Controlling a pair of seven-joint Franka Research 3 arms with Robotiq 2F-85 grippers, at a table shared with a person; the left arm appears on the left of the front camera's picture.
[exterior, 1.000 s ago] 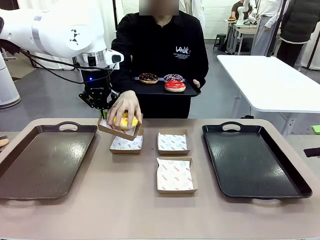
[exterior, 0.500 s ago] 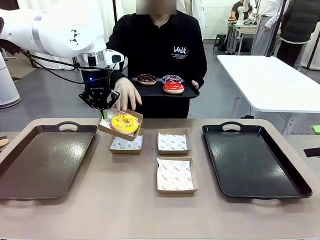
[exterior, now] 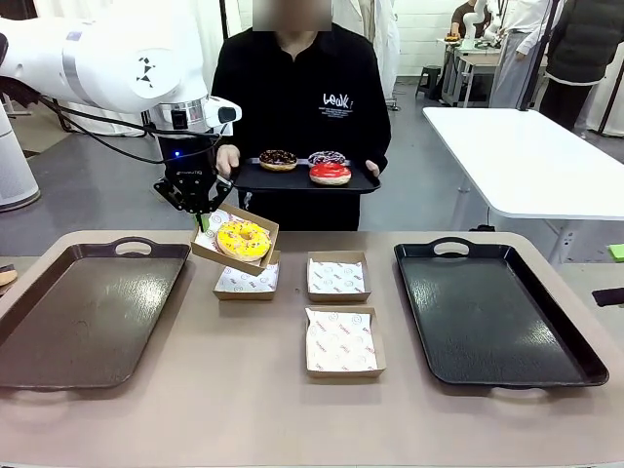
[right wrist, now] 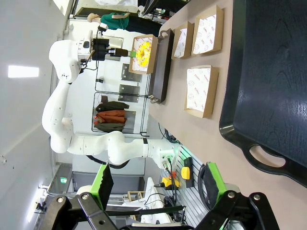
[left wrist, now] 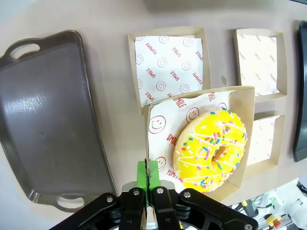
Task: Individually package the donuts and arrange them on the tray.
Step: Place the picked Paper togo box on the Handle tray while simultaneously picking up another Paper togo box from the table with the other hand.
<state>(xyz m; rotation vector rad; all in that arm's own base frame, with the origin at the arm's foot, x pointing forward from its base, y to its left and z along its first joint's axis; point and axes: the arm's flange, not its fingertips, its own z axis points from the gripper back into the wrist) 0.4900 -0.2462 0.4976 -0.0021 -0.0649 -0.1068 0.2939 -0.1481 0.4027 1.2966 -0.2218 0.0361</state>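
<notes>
My left claw (left wrist: 147, 170) is clamped on the rim of a shallow brown paper-lined cardboard box (left wrist: 160, 127), held off the bench (exterior: 244, 400), likely for traying. A yellow-iced ring donut (left wrist: 196, 153) lies inside; my right claw (right wrist: 158, 179) gapes empty.

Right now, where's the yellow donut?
Front view, left of centre: yellow donut sits in the box pinched by the left gripper, tilted above an empty box beside the brown tray.

The brown tray (exterior: 88, 312) is cut off at the front view's left edge. One empty box (exterior: 246, 281) is partly covered by the raised box (exterior: 226, 257). The sprinkled donut (exterior: 327, 157) is partly hidden behind the red donut (exterior: 330, 174).
</notes>
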